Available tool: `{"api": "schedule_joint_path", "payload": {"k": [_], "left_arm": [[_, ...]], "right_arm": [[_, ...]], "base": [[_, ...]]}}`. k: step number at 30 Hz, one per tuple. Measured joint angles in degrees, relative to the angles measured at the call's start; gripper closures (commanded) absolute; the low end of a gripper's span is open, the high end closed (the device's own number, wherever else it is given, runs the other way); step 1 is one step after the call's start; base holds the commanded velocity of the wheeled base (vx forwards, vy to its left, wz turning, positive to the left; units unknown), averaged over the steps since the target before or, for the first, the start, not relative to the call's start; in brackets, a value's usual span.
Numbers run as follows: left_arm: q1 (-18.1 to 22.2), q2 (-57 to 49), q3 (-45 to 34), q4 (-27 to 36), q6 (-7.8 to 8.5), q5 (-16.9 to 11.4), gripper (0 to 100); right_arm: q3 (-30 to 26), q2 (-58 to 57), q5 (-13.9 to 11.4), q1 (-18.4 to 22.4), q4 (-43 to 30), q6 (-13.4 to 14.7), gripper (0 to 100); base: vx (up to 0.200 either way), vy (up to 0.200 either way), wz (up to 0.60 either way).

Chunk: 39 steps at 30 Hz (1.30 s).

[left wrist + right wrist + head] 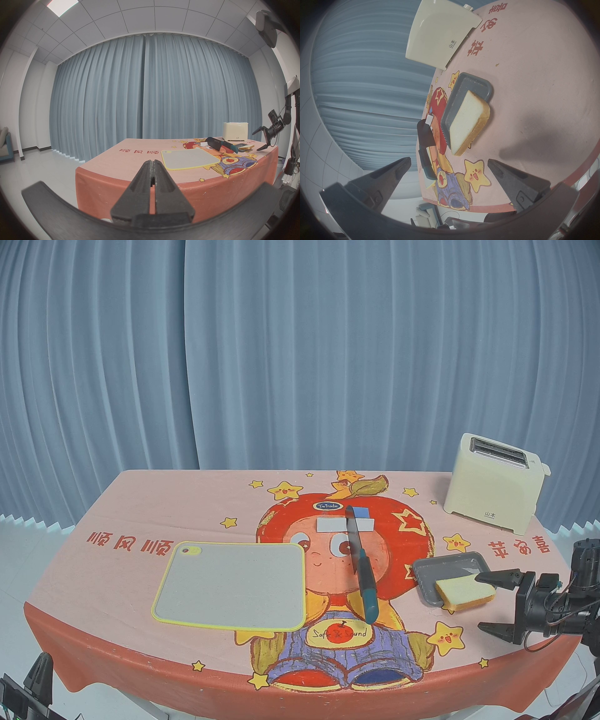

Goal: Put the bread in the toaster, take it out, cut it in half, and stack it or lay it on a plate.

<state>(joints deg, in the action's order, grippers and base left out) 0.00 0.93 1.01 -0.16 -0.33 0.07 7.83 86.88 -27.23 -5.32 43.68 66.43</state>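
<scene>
Bread (465, 592) lies flat over the tray's (431, 568) near right corner, just left of the right pincer (480, 602), whose jaws gape toward it. Left pincer (153, 165), closed on nothing, sits well off the bench's (156, 502) near left; the right arm is nearer.

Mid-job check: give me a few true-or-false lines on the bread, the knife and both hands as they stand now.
1. The bread lies on the grey tray, partly over its rim. True.
2. The right hand is shut on the bread. False: it is open beside the bread, holding nothing.
3. The knife lies on the cutting board. False: it lies on the cloth between board and tray.
4. The left hand is shut. True.
</scene>
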Motion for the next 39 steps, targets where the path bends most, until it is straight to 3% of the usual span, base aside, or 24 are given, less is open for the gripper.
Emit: {"api": "schedule_joint_path", "payload": {"k": [39], "left_arm": [[0.0, 0.0, 0.0, 0.0, 0.0, 0.0, 100]], "right_arm": [[1.9, 3.25, -0.13, 0.69, 2.05, 0.99, 0]], "base": [[0.0, 0.0, 0.0]]}}
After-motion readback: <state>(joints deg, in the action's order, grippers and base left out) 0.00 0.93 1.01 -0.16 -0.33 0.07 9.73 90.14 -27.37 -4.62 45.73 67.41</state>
